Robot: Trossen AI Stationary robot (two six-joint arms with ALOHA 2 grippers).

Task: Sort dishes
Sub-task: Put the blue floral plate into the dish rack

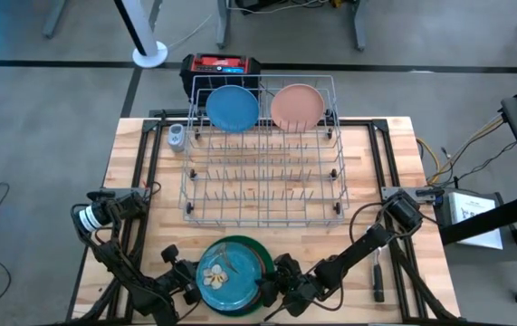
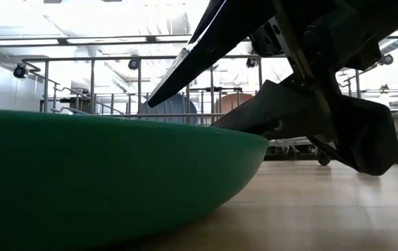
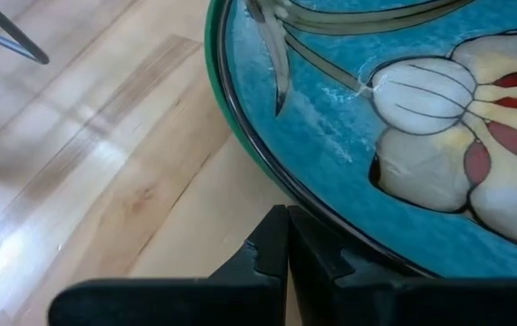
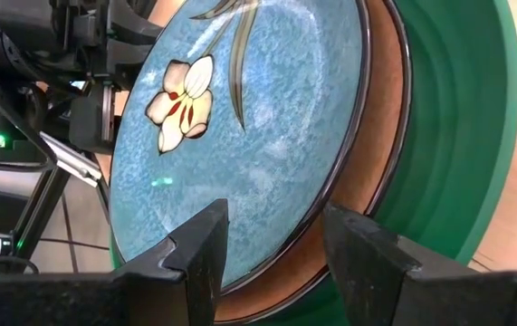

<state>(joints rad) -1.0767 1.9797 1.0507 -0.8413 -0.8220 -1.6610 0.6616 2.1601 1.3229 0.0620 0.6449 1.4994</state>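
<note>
The right pincer [image 4: 267, 258] straddles the blue flower plate's [image 4: 240, 127] edge to lift it off the green plate [image 4: 457, 136]. The left pincer [image 3: 287, 263], shut and empty, steadies the stack.

green plate [image 1: 260, 258]; turquoise plate [image 4: 258, 136], cream-red flower; blue [image 1: 233, 108], pink [image 1: 296, 106] plates.

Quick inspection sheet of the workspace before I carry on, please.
Surface: wooden table, rack at centre.
Job's things: blue plate and pink plate upright at the rack's far end; flower plate stacked on a brown plate in the green plate, near edge.
Clutter: brush at the right; small grey item by the rack.
Grippers: left pincer shut at the stack's rim; right pincer straddling the flower plate's edge.
Cables: wires off the table's right.
Surroundings: red-topped box behind the rack.
</note>
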